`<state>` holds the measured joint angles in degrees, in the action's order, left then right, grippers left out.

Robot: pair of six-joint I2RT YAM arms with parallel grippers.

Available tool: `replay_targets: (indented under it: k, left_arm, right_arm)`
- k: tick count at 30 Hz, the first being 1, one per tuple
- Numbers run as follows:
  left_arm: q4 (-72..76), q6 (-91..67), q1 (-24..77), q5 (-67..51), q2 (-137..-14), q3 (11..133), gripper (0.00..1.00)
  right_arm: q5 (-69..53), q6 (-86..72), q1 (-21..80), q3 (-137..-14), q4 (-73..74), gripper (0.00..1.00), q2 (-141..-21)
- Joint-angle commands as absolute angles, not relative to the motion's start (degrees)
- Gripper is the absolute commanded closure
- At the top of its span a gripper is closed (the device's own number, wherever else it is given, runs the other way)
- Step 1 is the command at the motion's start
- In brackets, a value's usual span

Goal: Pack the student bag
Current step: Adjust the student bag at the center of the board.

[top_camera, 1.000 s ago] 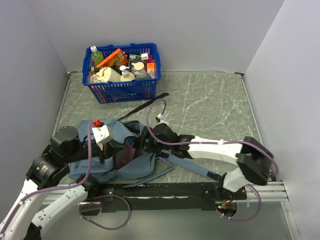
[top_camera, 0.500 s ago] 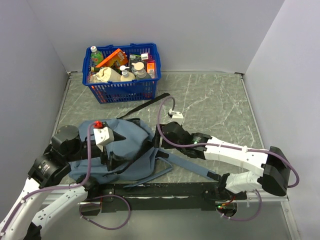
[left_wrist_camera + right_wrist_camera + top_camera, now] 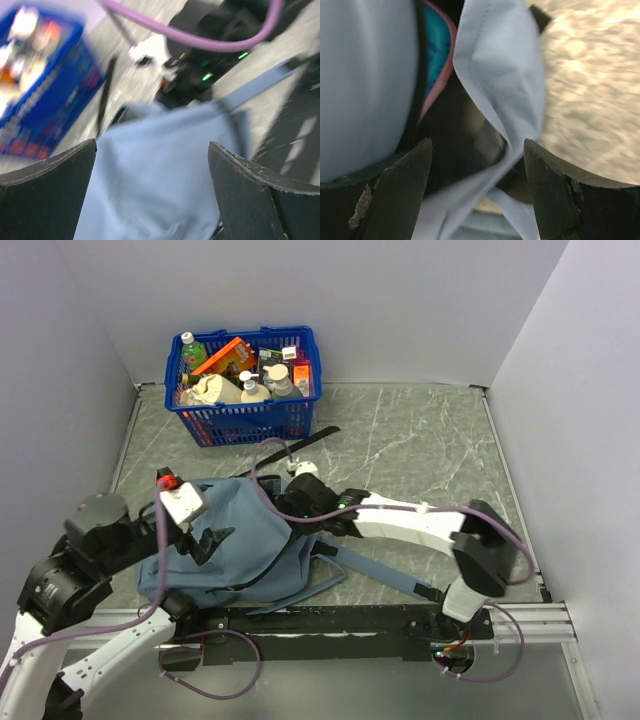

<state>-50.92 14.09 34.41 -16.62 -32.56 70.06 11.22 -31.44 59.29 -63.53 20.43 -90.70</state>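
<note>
On the table (image 3: 420, 440) we list: bag (image 3: 240, 535), mouth agape, pink-trimmed item (image 3: 437, 55) inside; basket (image 3: 243, 422) full, packing likely unfinished; left gripper (image 3: 152, 145), right gripper (image 3: 477, 142) both released.

The left arm (image 3: 95, 540) is bending up over the near left corner of the tabletop (image 3: 420, 440), and the left end effector (image 3: 208, 538) is pointing toward the right edge, its fingers (image 3: 50, 185) spread wide. The right arm (image 3: 400, 525) is folding at the near right and stretching leftward. The right end effector (image 3: 283, 502) is angling down, jaws parted.
</note>
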Motion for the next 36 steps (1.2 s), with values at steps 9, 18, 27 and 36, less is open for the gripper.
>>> replay_targets:
  k: [9,18,27,36]
  left_arm:
    - [-65.5,20.1,34.2,11.0,-27.9,54.6,0.15]
    - [-62.4,23.2,34.2,10.9,-31.4,44.7,0.19]
    - [-50.6,20.9,34.1,0.9,-51.4,55.1,0.25]
    - [-57.7,29.0,39.0,-17.9,-56.8,57.7,0.31]
  right_arm:
    - [10.5,-36.2,53.6,-70.5,25.1,0.88,-102.6]
    - [12.0,-38.8,42.0,-61.7,23.5,1.00,-93.3]
    - [19.0,-44.6,30.1,-50.5,32.4,1.00,-78.5]
    - [14.3,-53.6,37.2,-33.4,35.1,1.00,-59.3]
